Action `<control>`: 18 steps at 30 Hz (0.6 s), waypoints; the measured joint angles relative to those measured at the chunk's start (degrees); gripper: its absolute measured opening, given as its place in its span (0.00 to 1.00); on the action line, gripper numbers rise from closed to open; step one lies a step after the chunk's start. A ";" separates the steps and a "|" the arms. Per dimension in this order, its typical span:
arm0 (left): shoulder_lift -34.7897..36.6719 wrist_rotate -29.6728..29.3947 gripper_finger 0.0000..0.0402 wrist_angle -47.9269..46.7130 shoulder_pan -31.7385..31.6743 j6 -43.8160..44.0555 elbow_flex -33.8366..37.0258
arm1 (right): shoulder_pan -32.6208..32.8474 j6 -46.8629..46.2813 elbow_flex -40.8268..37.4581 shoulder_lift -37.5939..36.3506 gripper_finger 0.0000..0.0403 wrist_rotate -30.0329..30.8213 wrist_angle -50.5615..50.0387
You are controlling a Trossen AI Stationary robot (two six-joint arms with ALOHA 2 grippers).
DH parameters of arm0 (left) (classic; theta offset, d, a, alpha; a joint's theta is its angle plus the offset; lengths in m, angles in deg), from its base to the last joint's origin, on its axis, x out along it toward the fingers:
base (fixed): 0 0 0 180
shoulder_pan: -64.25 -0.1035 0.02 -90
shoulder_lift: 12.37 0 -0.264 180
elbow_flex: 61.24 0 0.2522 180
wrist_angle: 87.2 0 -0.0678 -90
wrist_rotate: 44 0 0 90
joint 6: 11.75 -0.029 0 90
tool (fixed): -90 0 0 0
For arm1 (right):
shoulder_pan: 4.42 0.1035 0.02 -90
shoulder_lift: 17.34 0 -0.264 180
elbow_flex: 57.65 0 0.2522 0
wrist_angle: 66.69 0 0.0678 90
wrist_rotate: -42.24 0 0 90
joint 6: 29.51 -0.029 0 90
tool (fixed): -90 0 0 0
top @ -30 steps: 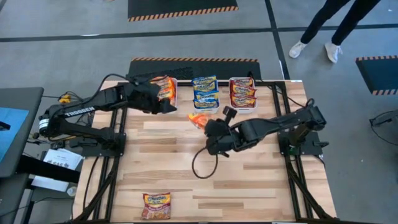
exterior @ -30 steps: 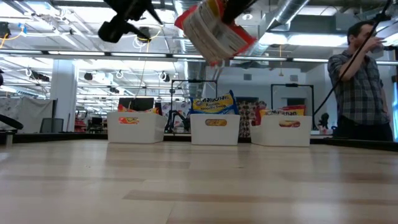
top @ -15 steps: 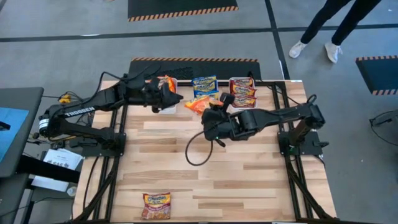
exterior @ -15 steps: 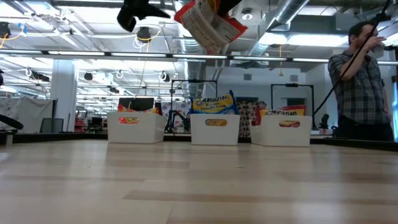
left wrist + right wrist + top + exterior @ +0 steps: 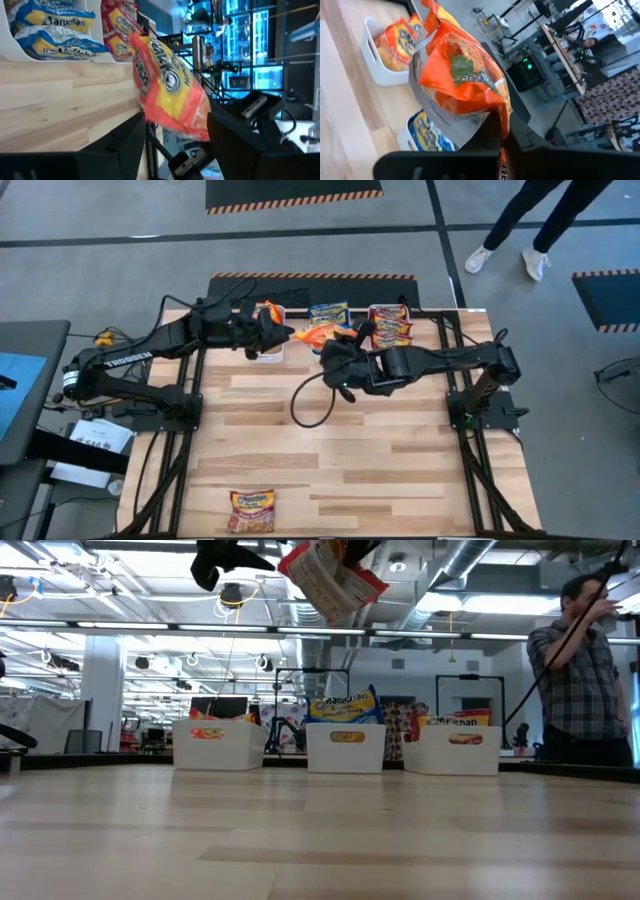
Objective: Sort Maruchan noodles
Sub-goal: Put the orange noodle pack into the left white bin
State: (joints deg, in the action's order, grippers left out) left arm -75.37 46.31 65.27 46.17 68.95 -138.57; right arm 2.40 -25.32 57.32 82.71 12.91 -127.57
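High view: your right gripper (image 5: 322, 345), jaws pinching an orange packet (image 5: 312, 334), has swung from mid-counter toward the middle bin; your left gripper (image 5: 280, 336), jaws spread, has turned toward it.

I see pale wood-plank bench (image 5: 400, 470). Three white bins (image 5: 346, 748) in row along far edge, noodle packets inside. One packet (image 5: 252, 510) flat near front-left corner.

Orange noodle packet (image 5: 330, 580) aloft, three white bins (image 5: 346, 748) behind, person (image 5: 578, 670) at right.
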 joint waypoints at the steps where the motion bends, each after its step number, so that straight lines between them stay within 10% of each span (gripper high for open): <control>1: 0.00 -0.18 0.50 -0.02 0.00 0.52 0.00 | -0.04 1.07 0.00 0.00 0.03 0.06 1.17; 18: 0.00 -1.00 0.50 1.53 0.04 4.62 0.00 | -1.43 14.43 0.02 0.52 0.03 -1.64 17.37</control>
State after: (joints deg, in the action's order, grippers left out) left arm -75.37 45.32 66.80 46.21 73.57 -138.57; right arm 0.97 -10.90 57.34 83.24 11.26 -110.20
